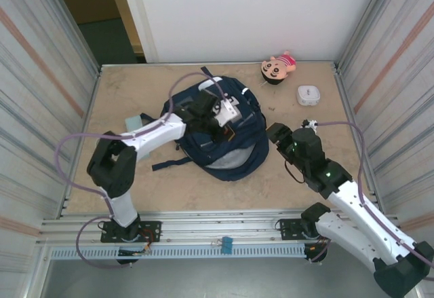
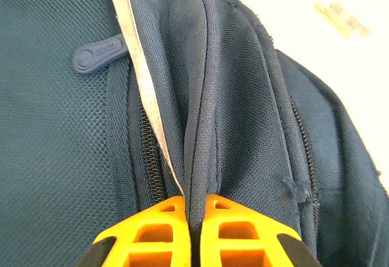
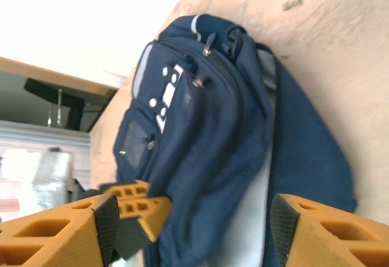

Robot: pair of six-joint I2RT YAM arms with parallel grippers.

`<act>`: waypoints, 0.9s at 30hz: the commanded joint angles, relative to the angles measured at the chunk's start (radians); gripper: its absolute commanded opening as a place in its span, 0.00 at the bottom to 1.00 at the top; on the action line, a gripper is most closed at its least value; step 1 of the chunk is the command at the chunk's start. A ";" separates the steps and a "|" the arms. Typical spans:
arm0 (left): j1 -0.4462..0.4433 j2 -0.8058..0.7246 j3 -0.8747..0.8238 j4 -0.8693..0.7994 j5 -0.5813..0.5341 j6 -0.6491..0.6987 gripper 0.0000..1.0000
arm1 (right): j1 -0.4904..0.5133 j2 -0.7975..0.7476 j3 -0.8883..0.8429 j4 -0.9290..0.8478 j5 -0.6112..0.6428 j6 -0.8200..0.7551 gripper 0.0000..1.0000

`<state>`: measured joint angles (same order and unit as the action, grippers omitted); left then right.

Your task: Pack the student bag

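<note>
Pale tan tabletop (image 1: 135, 94), fenced by striped side panels with a white wall behind, carries the student bag (image 1: 247, 142) at its middle, lying flat with its straps trailing toward the left. The left gripper (image 1: 226, 129) rests on top of the bag. Its wrist view shows the orange jaws pressed together on a raised fold of navy fabric (image 2: 200, 97), just beside a zipper (image 2: 155, 157) and a thin white stripe (image 2: 143, 78). The right gripper (image 1: 277, 134) hovers just off the bag's right side with its jaws well apart and nothing between them, aimed at the bag (image 3: 206, 139). The step looks like opening the mouth of the bag. To do it well, the left pinch should hold firm and pull upward so the fabric goes taut, while the right takes the opposite lip or a zip pull (image 2: 97, 54) squarely, not a loose strap. A strip of grey lining (image 1: 227, 163) shows along the near edge, but whether anything is inside cannot be told. A plush doll (image 1: 279, 65) and a small white case (image 1: 308, 95) lie well apart from the bag at the far right, unpacked, and a pale teal object (image 1: 133, 123) sits beside its left flank.
</note>
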<state>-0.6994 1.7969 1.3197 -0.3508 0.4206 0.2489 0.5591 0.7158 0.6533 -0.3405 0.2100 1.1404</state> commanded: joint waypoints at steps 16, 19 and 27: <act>0.076 -0.203 -0.020 -0.004 -0.020 -0.188 0.81 | 0.090 0.258 0.220 -0.096 -0.355 -1.159 0.68; 0.129 -0.329 -0.062 -0.010 -0.067 -0.284 0.86 | 0.218 0.419 0.343 -0.270 -0.312 -1.391 0.73; 0.321 -0.578 -0.309 0.007 -0.041 -0.482 0.87 | 0.345 0.726 0.436 -0.295 -0.313 -1.629 0.82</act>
<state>-0.4133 1.2476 1.0920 -0.3202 0.3584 -0.1265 0.8978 1.3945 1.0657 -0.5968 -0.0856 -0.3340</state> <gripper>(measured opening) 0.873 0.812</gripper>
